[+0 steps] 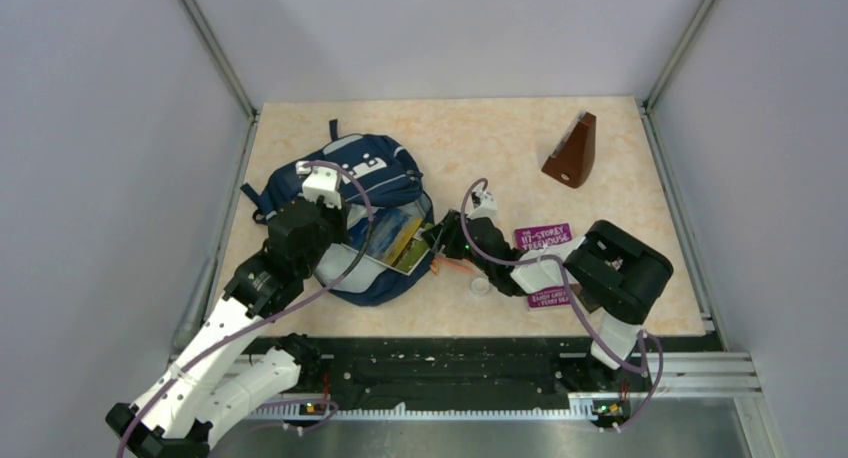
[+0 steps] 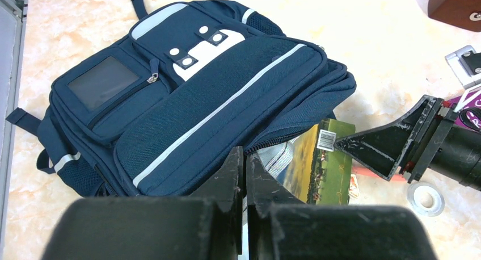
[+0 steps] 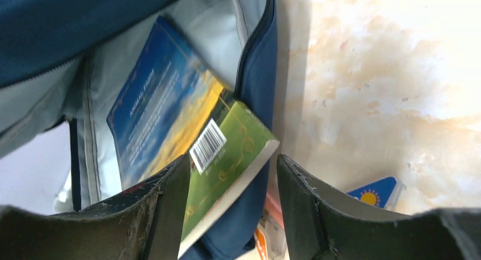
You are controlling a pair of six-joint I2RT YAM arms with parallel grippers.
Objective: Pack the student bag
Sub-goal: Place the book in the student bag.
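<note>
The student bag lies flat on the table at centre left, navy with pale stripes, its mouth facing right and held open. My left gripper is shut at the zipper edge of that mouth, pinching the bag's upper lip. A book with a blue, yellow and green cover lies partly inside against the grey lining, its barcode corner sticking out. My right gripper is open, its fingers on either side of that corner without pressing it.
A purple book lies right of the bag, partly under my right arm. A brown wedge-shaped object stands at the back right. A small tape roll and a blue card with a sun lie by the bag's mouth.
</note>
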